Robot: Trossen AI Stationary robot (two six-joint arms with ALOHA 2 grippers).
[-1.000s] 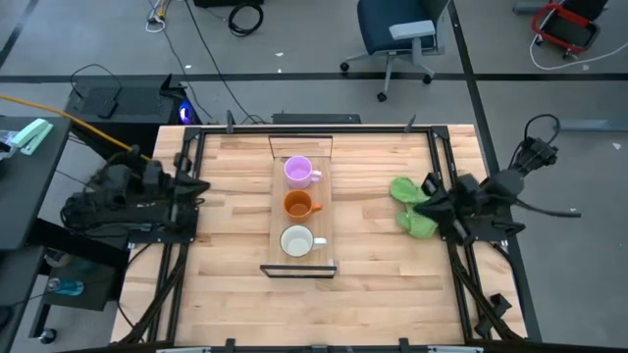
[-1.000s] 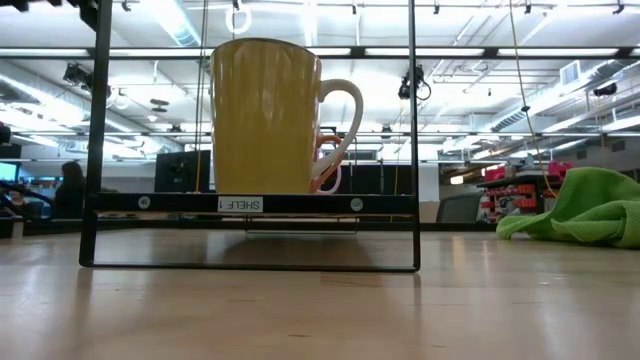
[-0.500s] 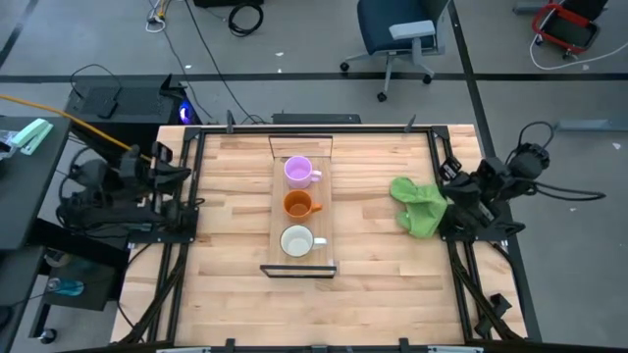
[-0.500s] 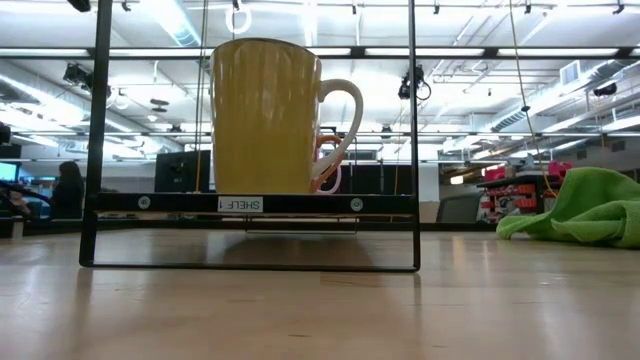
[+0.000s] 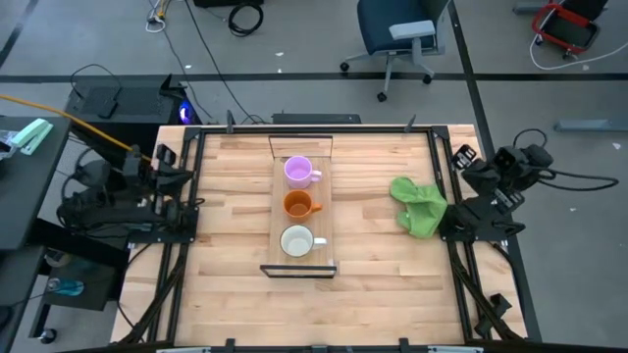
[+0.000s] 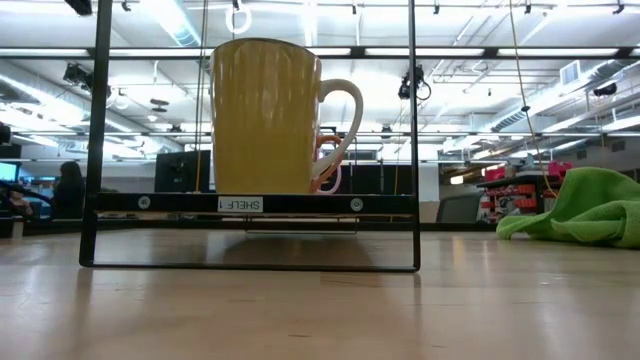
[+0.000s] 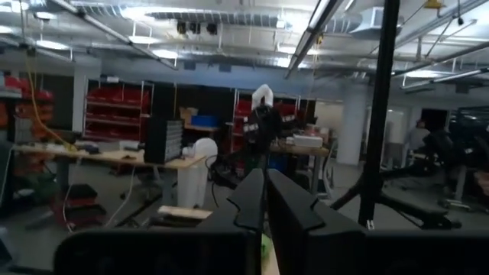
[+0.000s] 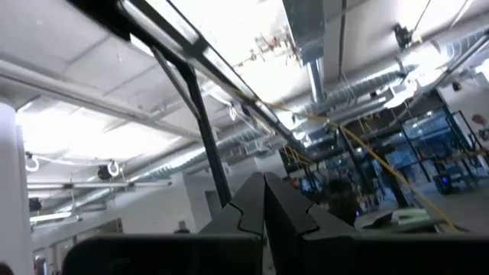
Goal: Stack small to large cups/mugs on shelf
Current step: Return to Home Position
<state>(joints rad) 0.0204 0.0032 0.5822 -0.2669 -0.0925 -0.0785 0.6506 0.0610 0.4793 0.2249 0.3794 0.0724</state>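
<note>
Masking orange mug (image 5: 297, 204), low view: white mug (image 6: 265, 115) | left arm (image 5: 128, 201), right arm (image 5: 491, 191): tableside

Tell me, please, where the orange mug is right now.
In the high view, the orange mug stands at the centre of the table, midway along the shelf, between the purple mug and the white mug.

Robotics lab (open-plan), red bin racks (image 7: 114, 107), exposed ceiling ducts (image 8: 303, 38)
</note>
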